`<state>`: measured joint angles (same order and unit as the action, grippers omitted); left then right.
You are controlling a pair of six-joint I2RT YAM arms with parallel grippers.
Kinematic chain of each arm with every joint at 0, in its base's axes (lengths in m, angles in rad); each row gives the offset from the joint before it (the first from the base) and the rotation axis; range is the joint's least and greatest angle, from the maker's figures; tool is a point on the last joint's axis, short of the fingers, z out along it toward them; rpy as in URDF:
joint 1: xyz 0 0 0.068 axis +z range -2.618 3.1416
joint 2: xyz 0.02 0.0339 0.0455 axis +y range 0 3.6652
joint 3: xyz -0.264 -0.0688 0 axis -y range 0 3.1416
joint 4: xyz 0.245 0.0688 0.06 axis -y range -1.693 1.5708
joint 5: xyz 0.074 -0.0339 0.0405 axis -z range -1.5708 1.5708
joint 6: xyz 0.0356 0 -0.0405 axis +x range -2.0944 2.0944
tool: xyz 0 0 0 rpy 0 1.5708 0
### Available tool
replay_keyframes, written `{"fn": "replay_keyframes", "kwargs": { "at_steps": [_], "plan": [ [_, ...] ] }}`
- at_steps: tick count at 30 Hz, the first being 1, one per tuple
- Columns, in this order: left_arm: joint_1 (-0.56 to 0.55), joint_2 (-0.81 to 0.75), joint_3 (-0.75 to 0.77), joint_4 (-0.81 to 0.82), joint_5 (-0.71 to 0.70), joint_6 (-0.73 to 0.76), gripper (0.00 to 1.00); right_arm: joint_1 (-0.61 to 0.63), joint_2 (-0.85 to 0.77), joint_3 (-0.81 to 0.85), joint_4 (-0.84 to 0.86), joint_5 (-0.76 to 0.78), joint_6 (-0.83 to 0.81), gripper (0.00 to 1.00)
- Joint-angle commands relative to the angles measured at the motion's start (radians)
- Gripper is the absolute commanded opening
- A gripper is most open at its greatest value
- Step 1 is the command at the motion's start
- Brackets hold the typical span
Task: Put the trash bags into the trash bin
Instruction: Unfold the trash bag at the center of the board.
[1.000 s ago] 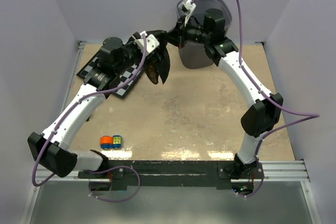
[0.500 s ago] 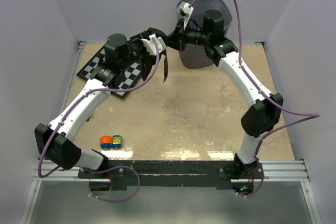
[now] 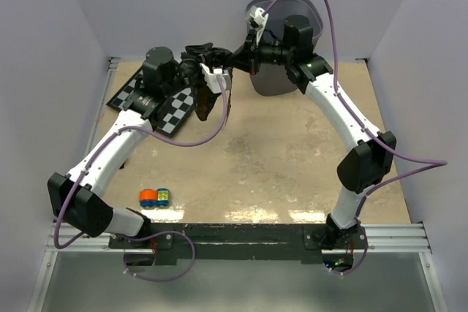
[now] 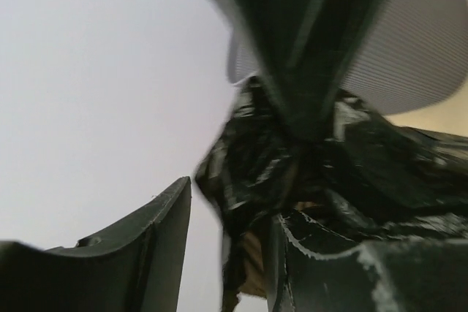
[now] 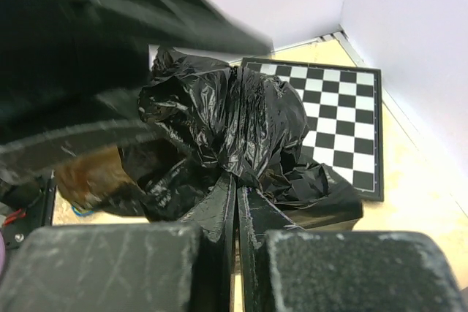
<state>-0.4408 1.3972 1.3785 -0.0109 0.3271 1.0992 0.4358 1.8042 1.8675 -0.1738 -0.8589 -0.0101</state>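
1. We are pinching a gathered fold of the trash bag [image 5: 219, 118] in the right gripper [image 5: 235, 184], whose jaws are closed tight. This is keeping the plastic hanging clear of the counter [image 3: 278, 151] rather than dragging on it.
2. The left gripper [image 4: 227, 210] is standing partly open. Crumpled plastic is lying between its jaws and touching one finger only. We judge that it is re-gripping to bunch up the loose sheet.
3. The bag is hanging in the air between both grippers, just left of the trash bin [image 3: 272, 82] and over the right corner of the checkerboard [image 3: 172, 104]. None of it is in the bin yet.
4. Compared with a second ago, the left gripper is sitting closer to the right one. The bag is hanging about as low as before, still in a broad lobe. The right arm is staying in almost the same place.
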Motion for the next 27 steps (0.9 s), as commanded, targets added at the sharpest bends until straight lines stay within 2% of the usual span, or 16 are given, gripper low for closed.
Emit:
{"fn": "replay_keyframes", "kwargs": {
  "at_steps": [1, 6, 10, 12, 15, 17, 21, 27],
  "plan": [
    [0.001, 0.052, 0.079, -0.124, 0.095, 0.14, 0.42, 0.001, -0.06, 0.012, -0.019, -0.067, -0.059, 0.0],
    [0.023, 0.049, 0.025, -0.02, 0.043, 0.185, 0.3, -0.009, -0.075, 0.004, -0.052, -0.19, -0.088, 0.0],
    [0.054, 0.039, -0.015, 0.075, 0.015, 0.159, 0.21, -0.038, -0.085, -0.039, -0.001, -0.339, -0.004, 0.0],
    [0.077, 0.031, -0.025, 0.091, 0.041, 0.146, 0.14, -0.057, -0.092, -0.097, 0.118, -0.432, 0.152, 0.0],
    [0.105, 0.023, -0.026, 0.117, 0.081, 0.078, 0.01, -0.075, -0.111, -0.209, 0.444, -0.532, 0.445, 0.0],
    [0.117, 0.02, -0.021, 0.121, 0.092, 0.039, 0.0, -0.083, -0.117, -0.267, 0.607, -0.566, 0.602, 0.0],
    [0.137, 0.02, -0.025, 0.135, 0.075, -0.016, 0.0, -0.112, -0.128, -0.268, 0.59, -0.546, 0.593, 0.0],
    [0.16, 0.008, -0.021, 0.091, 0.041, -0.091, 0.0, -0.221, -0.132, -0.206, 0.338, -0.381, 0.402, 0.0]
  ]
}}
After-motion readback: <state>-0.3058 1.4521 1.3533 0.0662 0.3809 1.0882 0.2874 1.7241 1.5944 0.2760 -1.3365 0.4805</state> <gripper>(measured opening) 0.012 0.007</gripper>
